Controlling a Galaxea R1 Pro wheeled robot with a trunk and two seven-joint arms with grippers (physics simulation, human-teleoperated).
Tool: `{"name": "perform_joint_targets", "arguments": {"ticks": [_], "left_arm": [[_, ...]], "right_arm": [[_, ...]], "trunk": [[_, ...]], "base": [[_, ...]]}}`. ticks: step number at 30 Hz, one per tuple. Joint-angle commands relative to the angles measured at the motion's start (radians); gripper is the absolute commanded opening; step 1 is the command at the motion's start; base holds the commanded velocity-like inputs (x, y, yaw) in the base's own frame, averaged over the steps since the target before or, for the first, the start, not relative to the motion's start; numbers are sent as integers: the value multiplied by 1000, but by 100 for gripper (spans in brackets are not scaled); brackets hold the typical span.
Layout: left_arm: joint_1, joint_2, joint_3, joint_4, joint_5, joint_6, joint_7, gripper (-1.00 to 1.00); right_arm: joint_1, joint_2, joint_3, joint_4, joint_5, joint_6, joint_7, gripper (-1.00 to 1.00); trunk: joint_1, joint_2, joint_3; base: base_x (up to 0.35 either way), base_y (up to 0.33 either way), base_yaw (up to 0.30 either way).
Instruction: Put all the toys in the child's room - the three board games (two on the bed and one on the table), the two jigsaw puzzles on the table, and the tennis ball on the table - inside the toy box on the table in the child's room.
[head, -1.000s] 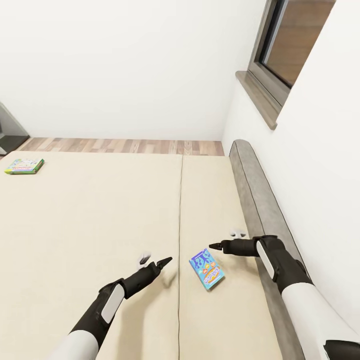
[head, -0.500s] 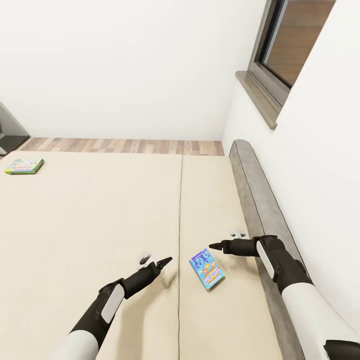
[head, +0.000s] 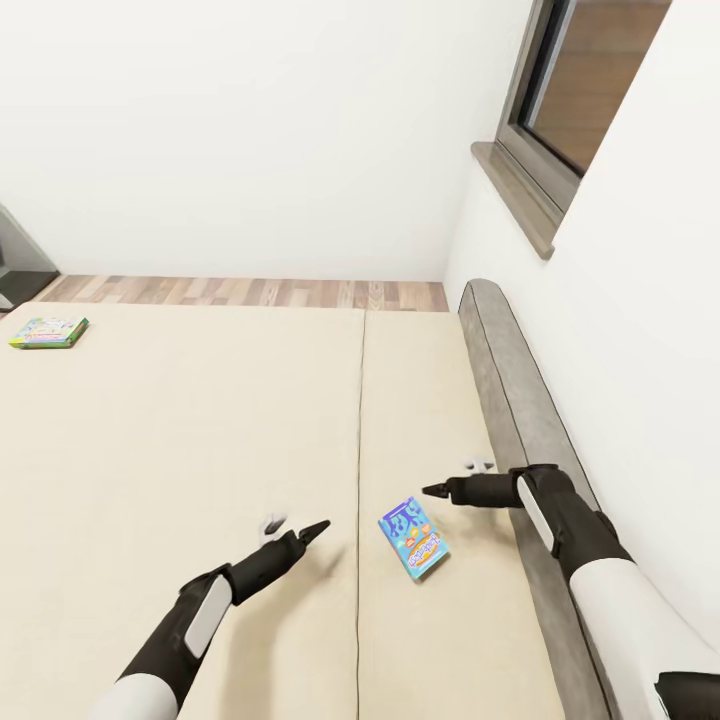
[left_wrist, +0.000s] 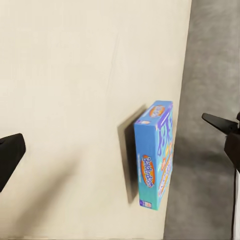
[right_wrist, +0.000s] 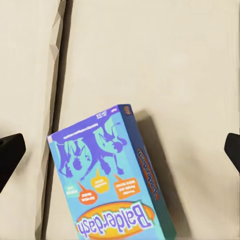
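A mostly blue board game (head: 414, 540) lettered "Balderdash" lies flat on the beige bed (head: 180, 430), close to the grey headboard. My right gripper (head: 452, 478) hovers open just beyond it, toward the headboard. In the right wrist view the box (right_wrist: 107, 175) lies below and between the wide-spread fingertips (right_wrist: 10, 152). My left gripper (head: 298, 523) is open, a short way to the game's left and apart from it. The left wrist view shows the box (left_wrist: 154, 155) side-on. A second board game (head: 48, 332), green-edged, rests at the bed's far left.
The grey padded headboard (head: 520, 400) runs along the right wall under a window sill (head: 520, 195). A seam (head: 360, 450) splits the mattress just left of the blue game. Beyond the bed are a strip of wood floor (head: 250, 292) and a dark furniture edge (head: 15, 265).
My left arm has drawn back and to the left, away from the blue game. My right gripper has shifted very slightly. Both games lie where they were.
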Motion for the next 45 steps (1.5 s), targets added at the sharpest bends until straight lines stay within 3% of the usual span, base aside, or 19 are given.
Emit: {"name": "perform_joint_targets", "arguments": {"ticks": [1,11,31,45], "left_arm": [[1,5,4,-6,4,8,-8,100],[20,27,7,-54,-4,9,-64,100],[27,33,9,-63,-3,9,-81,100],[27,32,7,-62,7,10,-128,100]], "right_arm": [[-1,-1,5,-1,-1,6,2,100],[-11,-13,25,0,3,10,14,100],[-13,-16,30,0,4,9,18,100],[-14,-16,32,0,1,10,19,100]], "trunk": [[0,0,-1],[0,0,-1],[0,0,-1],[0,0,-10]], "base": [[0,0,0],[0,0,0],[0,0,0],[0,0,0]]}}
